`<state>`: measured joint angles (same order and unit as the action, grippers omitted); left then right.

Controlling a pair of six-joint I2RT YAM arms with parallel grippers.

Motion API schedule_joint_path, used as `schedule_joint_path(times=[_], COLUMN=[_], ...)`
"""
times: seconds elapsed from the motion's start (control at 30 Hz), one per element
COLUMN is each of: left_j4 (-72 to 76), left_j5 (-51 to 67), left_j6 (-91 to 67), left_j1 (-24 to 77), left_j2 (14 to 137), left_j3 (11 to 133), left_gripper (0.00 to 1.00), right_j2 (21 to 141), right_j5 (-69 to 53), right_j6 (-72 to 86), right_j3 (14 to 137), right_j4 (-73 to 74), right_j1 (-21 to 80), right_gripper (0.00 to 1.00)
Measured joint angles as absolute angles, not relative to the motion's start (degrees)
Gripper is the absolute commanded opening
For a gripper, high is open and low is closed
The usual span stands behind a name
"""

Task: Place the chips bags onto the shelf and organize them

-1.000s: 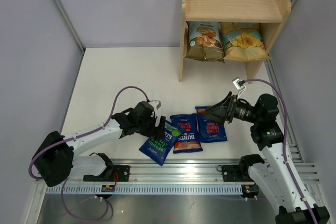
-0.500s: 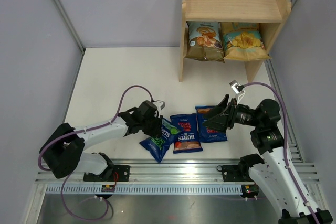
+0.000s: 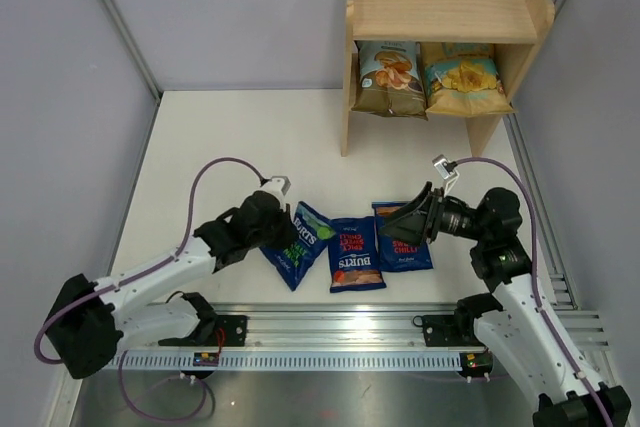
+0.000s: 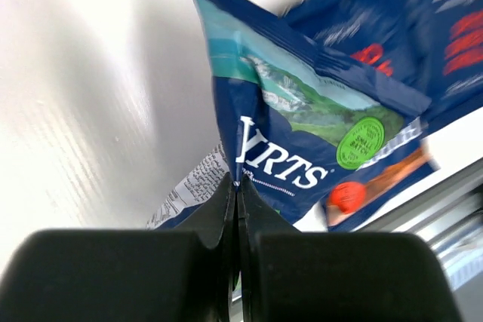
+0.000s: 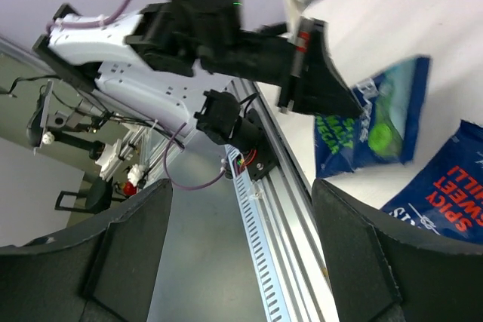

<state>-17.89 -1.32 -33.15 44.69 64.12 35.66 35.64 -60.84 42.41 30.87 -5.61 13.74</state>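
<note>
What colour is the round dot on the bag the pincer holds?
Bright green, on the dark-blue crinkly bag; clearest in left wrist view.

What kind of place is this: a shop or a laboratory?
Probably a robotics laboratory: left arm and right arm bolted to a metal rail, plain grey panels around a white table, one wooden shelf.

L arm [image 3: 160, 272] lies low, stretched out to the right. L gripper [image 4: 238, 186]: fingers pressed flat together, pinching edge of small dark-blue crinkly BURTS bag [image 4: 302, 133]. R arm [image 3: 520, 297] bent upright, wrist pointing left. R gripper [image 3: 392, 224]: fingers spread wide, empty.
</note>
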Motion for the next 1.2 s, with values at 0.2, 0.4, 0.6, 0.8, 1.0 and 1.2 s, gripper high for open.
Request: schedule_joint_path(times=[0.2,0.4,0.6,0.8,1.0,1.2], left_j4=[-16.53,-14.87,-9.8,-5.02,-2.24,-0.12], left_j5=[-5.54,-8.88,-9.17,-7.64,-7.29,-7.46], left_j6=[-40.71,-48.51,-55.44,-59.96,-63.44,-66.13], left_j1=[44.64,44.64,44.64,44.64,45.21,47.09], left_j2=[50.17,41.71,36.97,36.95,36.84,36.71], left_j3=[34.44,34.5,34.65,35.33,35.33,35.2], left_gripper=[0.0,0.0,0.0,0.0,0.0,0.0], right_j2=[44.53,51.07,52.07,54.92,58.85,64.55], right_j5=[-54.39,-43.24,-32.64,-25.1,-21.8,-20.45], right_j6=[45.43,45.17,42.37,40.93,40.62,40.38], right_j3=[26.15,24.4,24.91,25.21,26.68,29.71], right_j4=[-15.11,-24.25,-29.52,-31.77,-34.54,-39.27], right_j1=[19.62,31.22,40.05,44.45,47.31,49.98], right_gripper=[0.8,0.87,0.91,0.92,0.91,0.67])
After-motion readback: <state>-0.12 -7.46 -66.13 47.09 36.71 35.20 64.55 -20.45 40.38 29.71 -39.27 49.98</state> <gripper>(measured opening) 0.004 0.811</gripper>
